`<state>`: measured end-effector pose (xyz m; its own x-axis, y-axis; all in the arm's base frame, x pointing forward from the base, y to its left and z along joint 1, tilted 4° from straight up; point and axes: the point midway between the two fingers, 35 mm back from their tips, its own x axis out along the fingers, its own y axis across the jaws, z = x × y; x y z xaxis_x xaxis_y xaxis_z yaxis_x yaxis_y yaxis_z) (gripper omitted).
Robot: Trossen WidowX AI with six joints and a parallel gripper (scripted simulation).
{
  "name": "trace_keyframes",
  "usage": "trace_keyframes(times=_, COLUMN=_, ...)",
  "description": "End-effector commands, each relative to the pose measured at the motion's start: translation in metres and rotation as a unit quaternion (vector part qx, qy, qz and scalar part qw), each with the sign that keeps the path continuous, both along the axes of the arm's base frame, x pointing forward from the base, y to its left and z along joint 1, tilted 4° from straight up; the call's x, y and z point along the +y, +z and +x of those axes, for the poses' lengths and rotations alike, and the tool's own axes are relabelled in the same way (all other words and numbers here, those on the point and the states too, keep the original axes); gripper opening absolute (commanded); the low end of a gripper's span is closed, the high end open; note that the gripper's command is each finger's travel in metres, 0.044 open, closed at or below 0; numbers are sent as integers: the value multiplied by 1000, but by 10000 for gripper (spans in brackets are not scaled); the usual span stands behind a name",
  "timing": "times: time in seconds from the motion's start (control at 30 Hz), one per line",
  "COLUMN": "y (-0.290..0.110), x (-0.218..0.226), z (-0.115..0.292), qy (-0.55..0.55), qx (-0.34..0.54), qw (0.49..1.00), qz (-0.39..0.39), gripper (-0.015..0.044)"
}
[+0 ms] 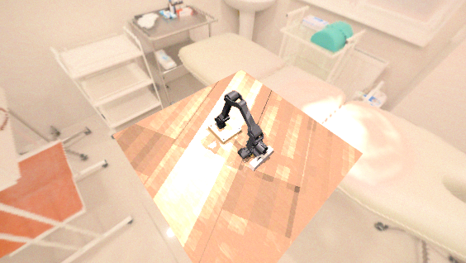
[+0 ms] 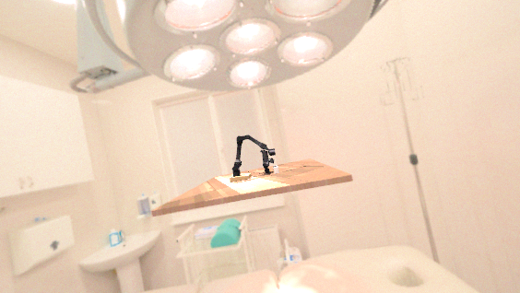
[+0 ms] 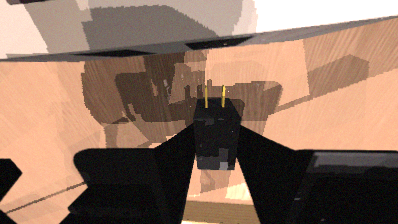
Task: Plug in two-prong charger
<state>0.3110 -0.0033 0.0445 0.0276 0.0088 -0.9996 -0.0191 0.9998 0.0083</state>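
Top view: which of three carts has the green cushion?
The wire basket cart at upper right; the metal trolley carries small supplies, the white shelf unit looks bare.

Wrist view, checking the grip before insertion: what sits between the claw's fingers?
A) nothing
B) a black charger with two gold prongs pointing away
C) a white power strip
B: the claw is shut on the black charger, its two gold prongs pointing outward.
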Motion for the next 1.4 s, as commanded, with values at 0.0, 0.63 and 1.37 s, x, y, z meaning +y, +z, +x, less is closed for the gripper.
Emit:
trace_keyframes(times=0.0, y=1, x=-1, z=6, qy=6, qx=-1, qw=1000, qz=-3, gripper=0)
trace_keyframes(times=0.63, y=0, x=-2, z=16, qy=14, qx=-1, qw=1000, qz=-3, gripper=0)
trace_keyframes(times=1.37, y=1, x=-2, z=20, qy=14, qx=-2, qw=1000, qz=-4, gripper=0)
